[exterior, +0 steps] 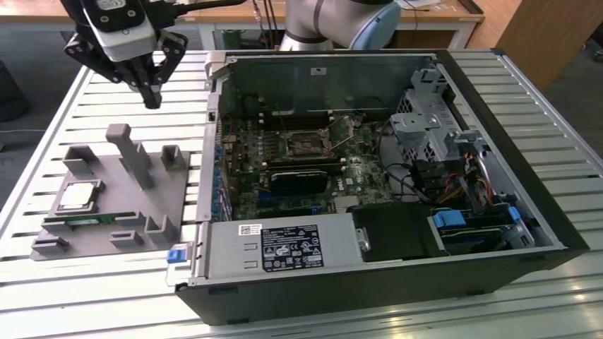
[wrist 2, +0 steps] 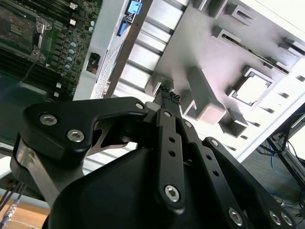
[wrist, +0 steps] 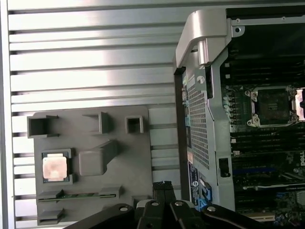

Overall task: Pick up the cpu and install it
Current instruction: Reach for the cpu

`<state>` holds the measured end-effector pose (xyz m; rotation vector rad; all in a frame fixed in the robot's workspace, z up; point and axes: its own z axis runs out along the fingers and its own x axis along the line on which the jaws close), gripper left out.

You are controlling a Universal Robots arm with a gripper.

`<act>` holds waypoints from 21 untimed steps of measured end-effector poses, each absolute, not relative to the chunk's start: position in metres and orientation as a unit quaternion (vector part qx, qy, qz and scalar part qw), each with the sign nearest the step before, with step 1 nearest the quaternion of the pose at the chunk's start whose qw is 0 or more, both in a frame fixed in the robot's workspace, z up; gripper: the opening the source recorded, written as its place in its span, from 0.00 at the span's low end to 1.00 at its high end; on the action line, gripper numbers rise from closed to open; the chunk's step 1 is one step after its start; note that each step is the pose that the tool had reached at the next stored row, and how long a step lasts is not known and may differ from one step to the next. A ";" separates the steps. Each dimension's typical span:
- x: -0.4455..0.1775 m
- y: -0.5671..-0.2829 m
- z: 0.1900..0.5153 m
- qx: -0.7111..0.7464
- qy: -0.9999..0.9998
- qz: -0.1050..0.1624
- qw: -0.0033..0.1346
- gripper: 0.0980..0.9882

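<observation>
Slatted metal bench (exterior: 85, 120): carries every item listed. Black computer case (exterior: 282, 300): side open, filling the bench's middle with bare slats left at the exterior view's right. Grey holder tray (wrist: 71, 121): flat by the bench edge at the exterior view's left, just beside the case. Pincer (exterior: 151, 102): fingers together, holding nothing, hanging over bare slats between the tray and the bench edge farthest from the exterior camera, well apart from the chip. Empty socket (exterior: 306, 146): on the board inside the case. cpu (exterior: 80, 196): silver top, seated flat in a square recess on the tray's side away from the case. Handling, as judged: spread the fingers before descending, clear the tray's upright post (exterior: 130, 155), centre squarely and grip the chip's edges level.
</observation>
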<state>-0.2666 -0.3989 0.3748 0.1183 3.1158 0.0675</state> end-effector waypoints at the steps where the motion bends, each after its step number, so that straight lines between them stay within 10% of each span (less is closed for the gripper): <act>1: -0.267 -0.399 0.375 0.038 0.999 0.022 0.011 0.01; 21: -0.281 -0.399 0.373 0.038 0.999 0.022 0.011 0.01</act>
